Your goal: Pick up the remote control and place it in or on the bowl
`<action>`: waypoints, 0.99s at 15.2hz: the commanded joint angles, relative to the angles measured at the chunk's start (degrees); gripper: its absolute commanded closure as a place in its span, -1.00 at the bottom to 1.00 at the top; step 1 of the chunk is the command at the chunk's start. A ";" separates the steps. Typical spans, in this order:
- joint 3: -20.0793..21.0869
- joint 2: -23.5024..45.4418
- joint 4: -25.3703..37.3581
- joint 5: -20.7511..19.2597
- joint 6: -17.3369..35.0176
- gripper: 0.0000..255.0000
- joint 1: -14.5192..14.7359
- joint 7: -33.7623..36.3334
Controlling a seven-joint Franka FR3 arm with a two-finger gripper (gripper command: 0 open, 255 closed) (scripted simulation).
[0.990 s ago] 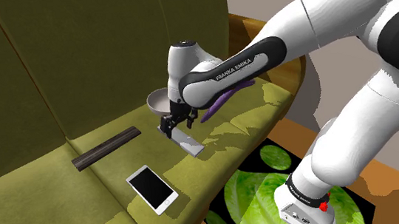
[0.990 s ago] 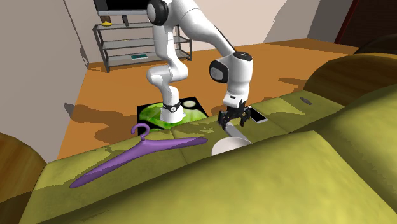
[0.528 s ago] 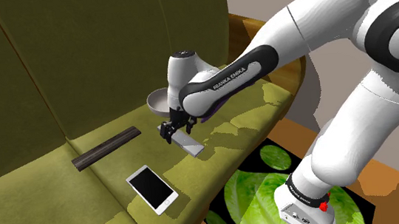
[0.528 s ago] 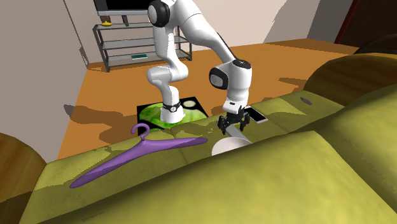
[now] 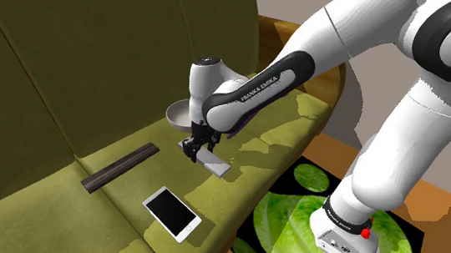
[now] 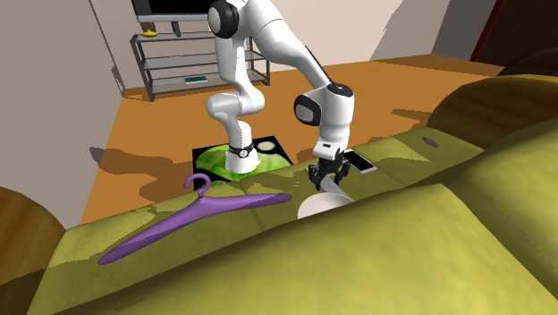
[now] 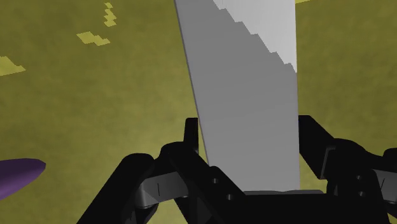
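Note:
The remote control [image 5: 218, 163] is a flat grey slab lying on the olive sofa seat [image 5: 72, 210]. My black gripper [image 5: 196, 147] stands over its end nearest the bowl, shut on it. In the wrist view the two fingers [image 7: 191, 137] press against both long edges of the remote control [image 7: 248, 89]. The grey bowl [image 5: 177, 115] sits on the seat just behind the gripper, towards the backrest. From the second exterior view the gripper [image 6: 326, 179] hangs right above the bowl [image 6: 320, 206], whose lower part is hidden by the sofa back.
A white phone with a dark screen [image 5: 173, 212] lies near the seat's front edge, and a dark flat bar [image 5: 121, 167] lies on the shoulder view's left. A purple hanger [image 6: 201, 213] rests on the seat beside the bowl. The stand [image 5: 346, 232] is on a green mat.
The gripper came down a little onto the remote control's end, and its fingers went from wide apart to closed against the remote's sides. The remote has not been lifted.

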 commanded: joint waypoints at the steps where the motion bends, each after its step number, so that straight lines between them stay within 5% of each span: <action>1: -0.02 0.06 -0.05 0.00 0.01 1.00 -0.02 0.01; 7: -0.03 0.07 -0.03 -0.01 0.01 1.00 -0.03 0.00; 15: -0.25 -4.18 2.37 1.74 -6.43 1.00 -0.01 -1.23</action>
